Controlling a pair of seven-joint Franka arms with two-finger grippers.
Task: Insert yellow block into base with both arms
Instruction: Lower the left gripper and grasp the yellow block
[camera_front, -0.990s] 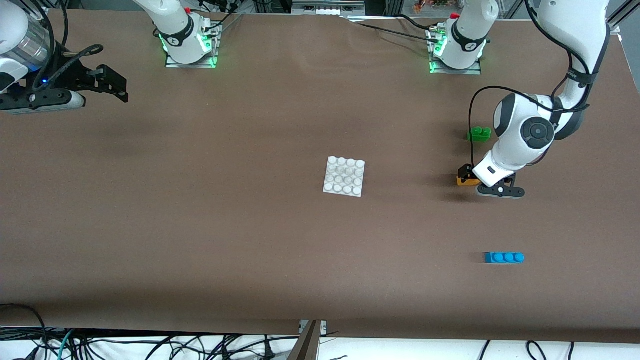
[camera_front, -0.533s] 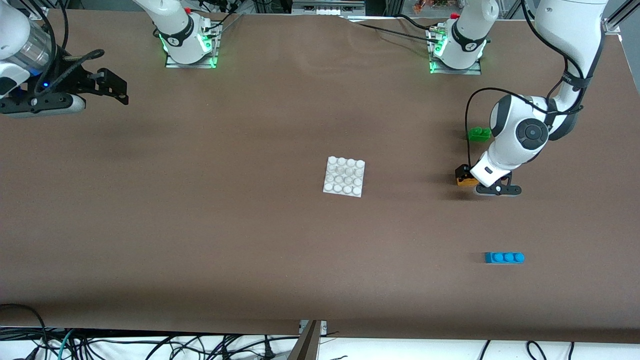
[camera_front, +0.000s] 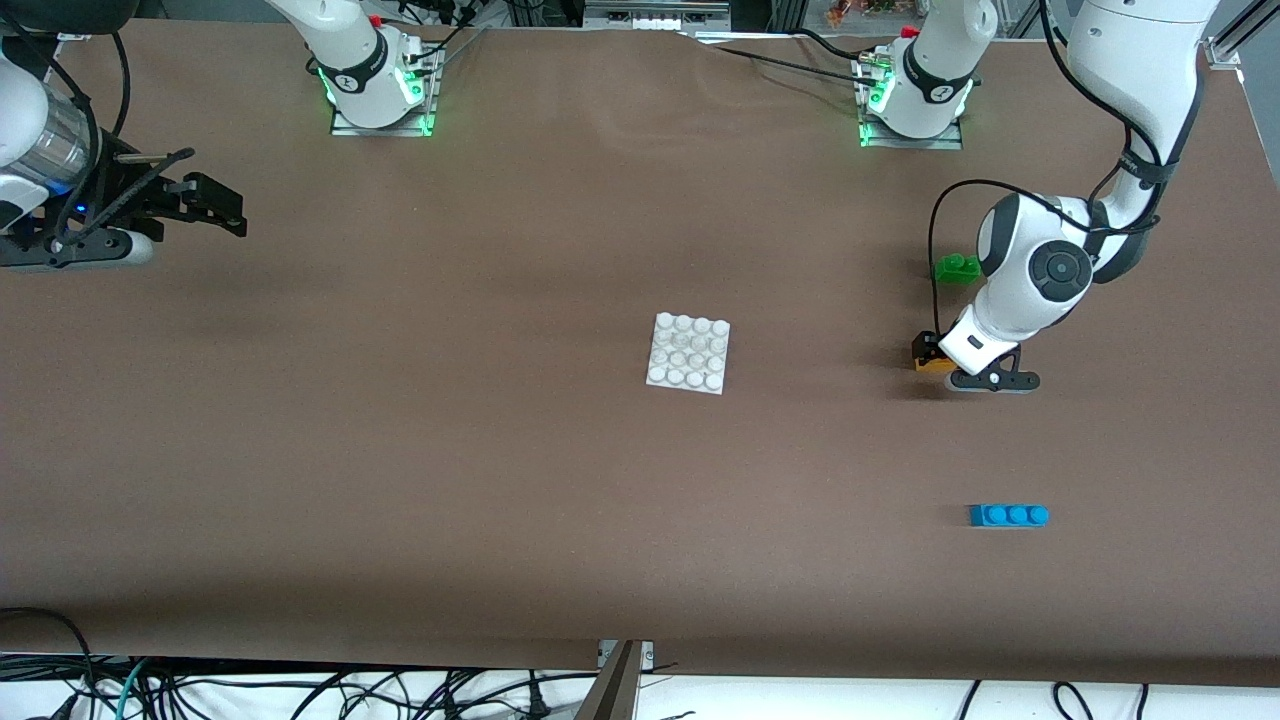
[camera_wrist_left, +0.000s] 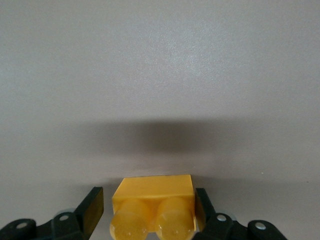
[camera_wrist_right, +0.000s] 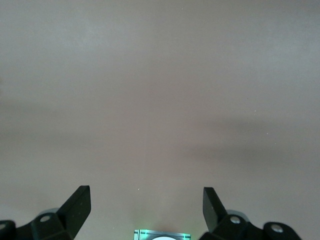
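We had the left claw (camera_wrist_left: 148, 210) spread around the yellow block (camera_wrist_left: 154, 207) on the tabletop (camera_front: 500, 450), not yet clenched; light, rigid, slick plastic, best pinched on its flat sides. The right claw (camera_wrist_right: 146, 204) waited, released, over its end.

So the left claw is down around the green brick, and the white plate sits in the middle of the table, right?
Not quite. The left claw is down around the yellow brick, as the left wrist view shows; the green brick sits apart. The white plate is in the middle of the table.
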